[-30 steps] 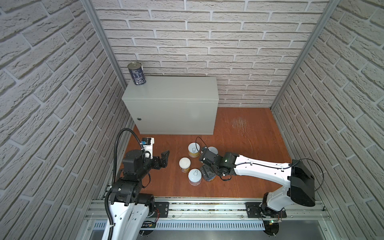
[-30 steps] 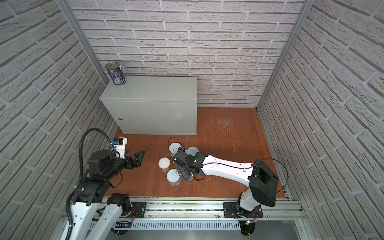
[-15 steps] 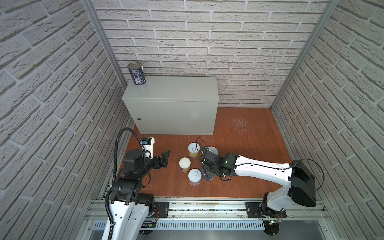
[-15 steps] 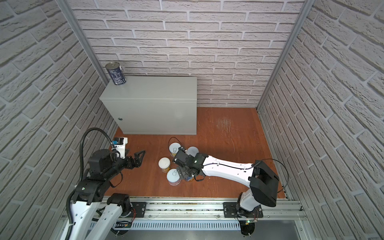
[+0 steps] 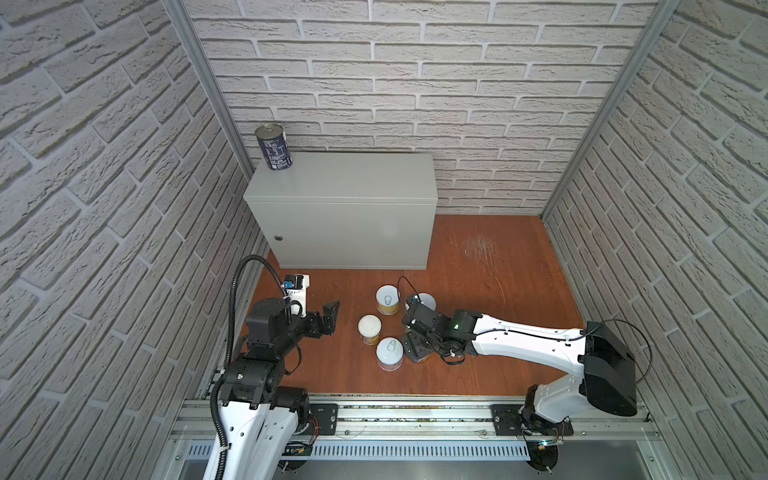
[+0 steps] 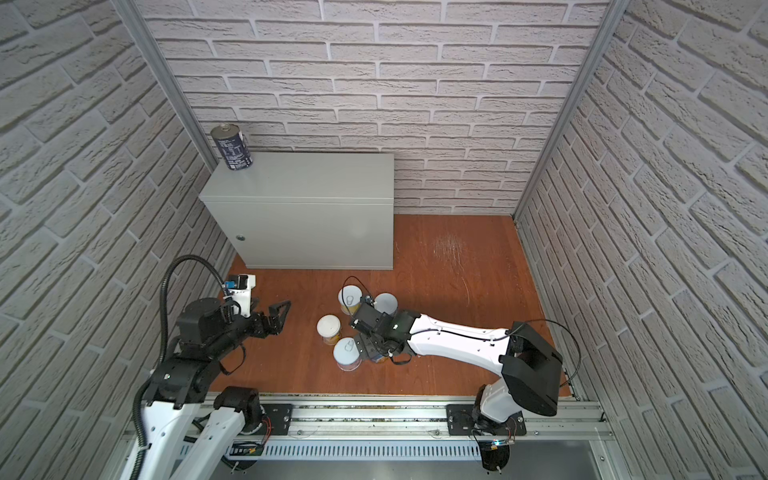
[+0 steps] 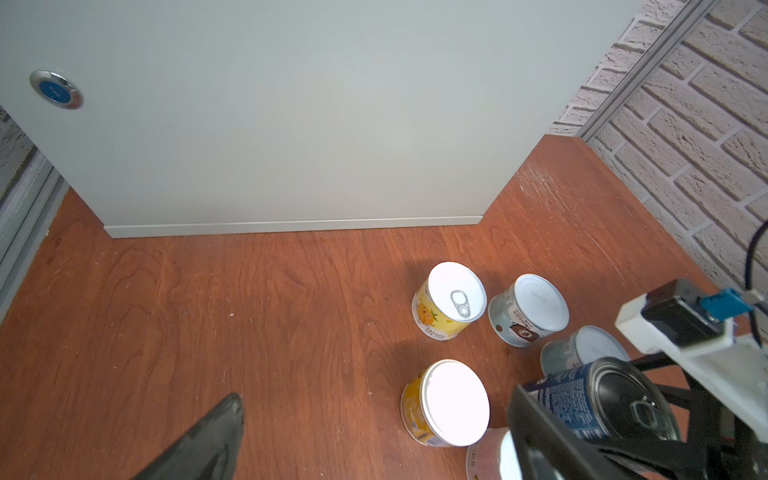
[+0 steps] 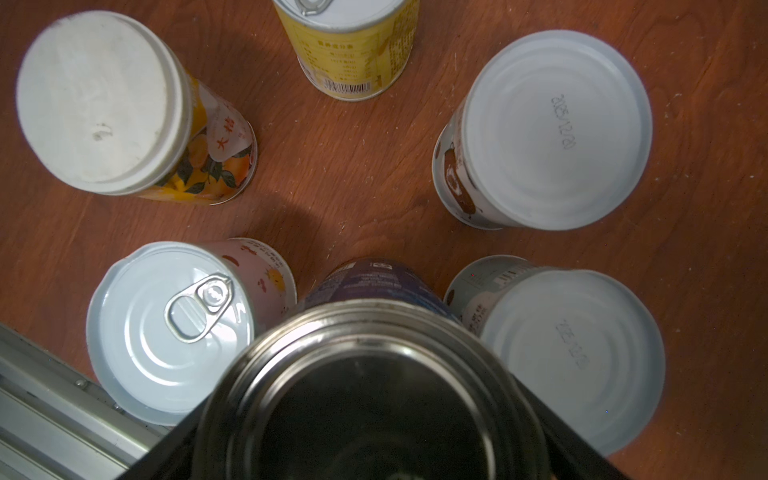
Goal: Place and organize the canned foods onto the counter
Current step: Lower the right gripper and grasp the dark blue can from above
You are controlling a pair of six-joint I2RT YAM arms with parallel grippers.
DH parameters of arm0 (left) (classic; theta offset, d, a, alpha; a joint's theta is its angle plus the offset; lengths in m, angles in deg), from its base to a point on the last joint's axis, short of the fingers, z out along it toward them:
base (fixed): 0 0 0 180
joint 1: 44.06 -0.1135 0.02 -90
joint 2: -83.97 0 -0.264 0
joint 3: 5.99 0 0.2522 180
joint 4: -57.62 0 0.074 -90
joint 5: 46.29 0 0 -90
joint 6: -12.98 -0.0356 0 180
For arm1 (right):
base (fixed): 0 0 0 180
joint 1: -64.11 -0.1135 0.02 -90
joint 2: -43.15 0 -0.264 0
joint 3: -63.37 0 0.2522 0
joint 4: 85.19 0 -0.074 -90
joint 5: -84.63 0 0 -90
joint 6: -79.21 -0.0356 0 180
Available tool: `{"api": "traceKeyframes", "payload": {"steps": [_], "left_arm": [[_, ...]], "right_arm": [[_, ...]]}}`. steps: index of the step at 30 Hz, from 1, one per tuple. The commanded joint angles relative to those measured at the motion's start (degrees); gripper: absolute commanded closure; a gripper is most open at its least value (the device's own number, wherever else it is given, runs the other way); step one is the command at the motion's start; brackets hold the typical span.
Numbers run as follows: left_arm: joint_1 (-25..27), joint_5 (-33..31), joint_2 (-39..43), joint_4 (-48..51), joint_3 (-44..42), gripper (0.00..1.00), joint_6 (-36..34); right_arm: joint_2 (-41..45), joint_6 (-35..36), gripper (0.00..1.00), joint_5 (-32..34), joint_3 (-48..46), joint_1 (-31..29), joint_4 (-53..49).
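One blue can (image 5: 274,147) stands upright on the bench (image 5: 345,183), at its back left corner by the wall. The other six are on the floor (image 5: 478,270), clustered in front of the bench. The task looks barely begun, and the step in hand is picking up the second tall one.

The right end effector (image 5: 417,347) is down in the cluster with its jaws either side of the other blue can (image 7: 582,399). That can sits between a pink can (image 8: 174,328) and a white can (image 8: 573,357), both just beside it. I cannot tell whether the jaws press on it or merely straddle it. The left end effector (image 5: 331,316) hangs wide open and empty over bare floor, apart from the cluster.

Next, I judge, comes a firm squeeze and a straight lift clear of the close neighbours, so that none is knocked over. After that it is a long carry up to the bench top, setting the can beside its twin to start a row.

The bench is a grey metal cabinet with a flat, smooth top and a round lock (image 7: 56,89) on its front. The floor is reddish wood with pale scuffs (image 5: 480,249) toward the back. White brick walls (image 5: 415,83) close three sides, and the arms are mounted on a rail (image 5: 415,419) at the front.
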Motion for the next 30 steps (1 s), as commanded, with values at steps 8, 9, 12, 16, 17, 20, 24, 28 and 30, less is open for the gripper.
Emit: {"api": "traceKeyframes", "payload": {"steps": [8, 9, 12, 16, 17, 20, 24, 28, 30], "left_arm": [[-0.2, 0.6, -0.1, -2.7, -0.6, 0.02, 0.1], [-0.2, 0.5, -0.1, -2.7, -0.6, 0.02, 0.1], [-0.1, 0.7, -0.2, -2.7, -0.6, 0.02, 0.1], [-0.2, 0.9, -0.3, -2.7, -0.6, 0.02, 0.1], [-0.2, 0.9, -0.2, -2.7, -0.6, 0.02, 0.0], [-0.2, 0.9, -0.1, -2.8, -0.6, 0.02, 0.0], [-0.2, 0.8, -0.2, -2.9, -0.6, 0.02, -0.1], [-0.2, 0.9, -0.4, -2.8, -0.6, 0.02, -0.2], [-0.2, 0.9, -0.5, -2.8, -0.6, 0.02, -0.1]], "right_arm": [[-1.4, 0.2, 0.22, 0.7, 2.1, -0.2, -1.1], [-1.3, 0.2, 0.27, 0.9, 2.3, -0.1, -1.3], [-0.9, 0.4, 0.30, 1.1, 3.1, 0.0, -1.8], [-0.7, 0.5, 0.33, 0.7, 4.1, 0.3, -1.6], [-0.6, 0.6, 0.33, 0.3, 4.3, 0.5, -1.3], [-0.1, 0.9, 0.35, -0.2, 4.8, 1.0, -0.1], [-0.5, 1.5, 0.35, -0.2, 6.6, 2.6, 1.6], [-1.2, 2.6, 0.36, -1.2, 8.5, 4.0, 3.5], [-1.8, 3.1, 0.36, -1.7, 9.6, 5.0, 3.7]]}}
